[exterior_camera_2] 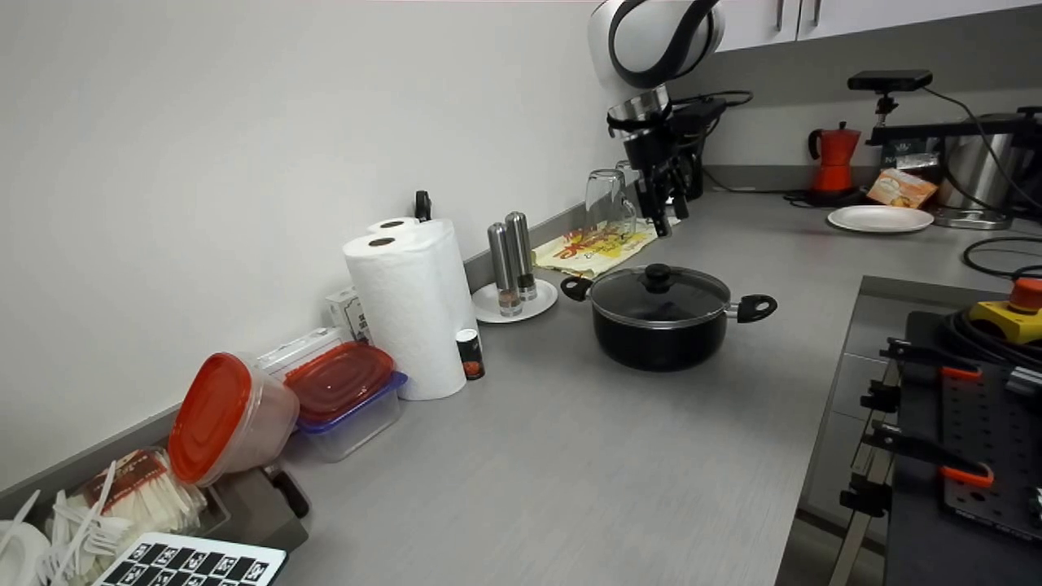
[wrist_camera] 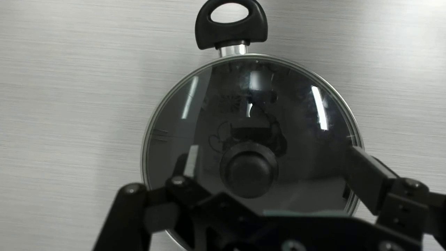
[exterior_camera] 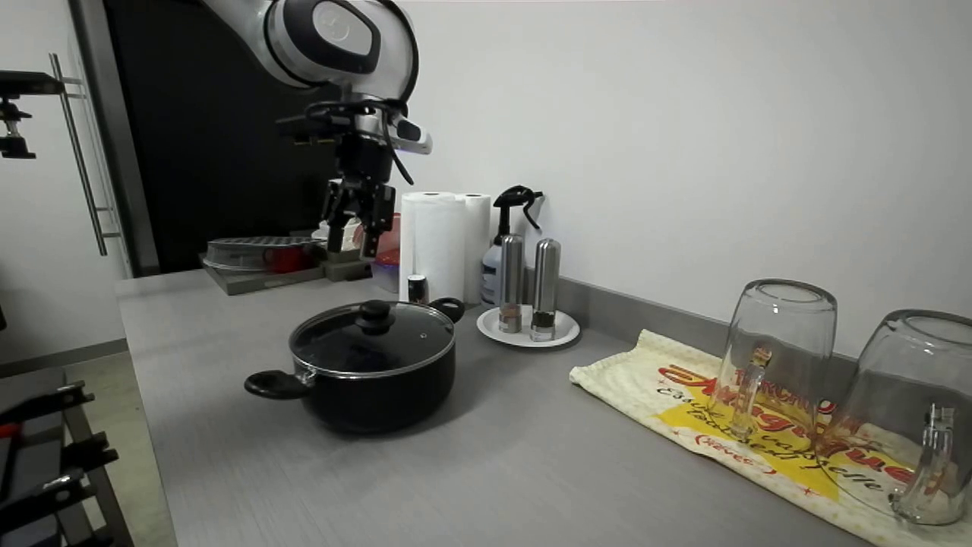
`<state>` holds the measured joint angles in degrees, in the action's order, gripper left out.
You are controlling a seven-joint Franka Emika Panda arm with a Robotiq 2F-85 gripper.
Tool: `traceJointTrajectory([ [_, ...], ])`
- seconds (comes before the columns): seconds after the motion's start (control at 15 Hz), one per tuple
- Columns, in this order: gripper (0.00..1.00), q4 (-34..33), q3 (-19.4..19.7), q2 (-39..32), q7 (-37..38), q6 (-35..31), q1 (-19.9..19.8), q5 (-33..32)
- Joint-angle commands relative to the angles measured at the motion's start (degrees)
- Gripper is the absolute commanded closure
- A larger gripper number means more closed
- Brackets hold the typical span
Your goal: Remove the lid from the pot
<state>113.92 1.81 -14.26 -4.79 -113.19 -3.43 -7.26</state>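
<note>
While the pincer (exterior_camera: 352,247) gapes, lid (exterior_camera_2: 661,304) on pot (exterior_camera_2: 659,347), coffee maker (exterior_camera_2: 834,161) in an exterior view only.

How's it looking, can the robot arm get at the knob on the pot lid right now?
Probably yes: the open pincer hangs above the lid, and nothing shows between it and the knob.

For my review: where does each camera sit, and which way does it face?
An exterior view: nearer the glass mugs, facing along the counter toward the cooking pot; Panda arm and pincer show.
An exterior view: nearer the round red-lidded tub, facing roughly the opposite way; Panda arm and pincer show.
Wrist view: above the lid, facing down; the pincer's fingers show.
Both exterior views share the spice mills and cooking pot.
</note>
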Motion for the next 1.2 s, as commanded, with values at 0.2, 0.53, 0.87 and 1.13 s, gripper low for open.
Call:
traceJointTrajectory([
  [0.2, 0.00, -0.72, 0.24, 0.06, -0.04, 0.79, 0.23, 0.08],
  [0.53, 0.00, -3.66, 0.10, -3.74, -0.48, 2.56, 0.19, 0.59],
  [0.87, 0.00, -1.00, 0.23, -2.01, -0.05, 0.75, 0.22, 0.08],
  [1.13, 0.00, -0.31, 0.38, -1.16, 1.26, -1.91, 0.11, 0.59],
])
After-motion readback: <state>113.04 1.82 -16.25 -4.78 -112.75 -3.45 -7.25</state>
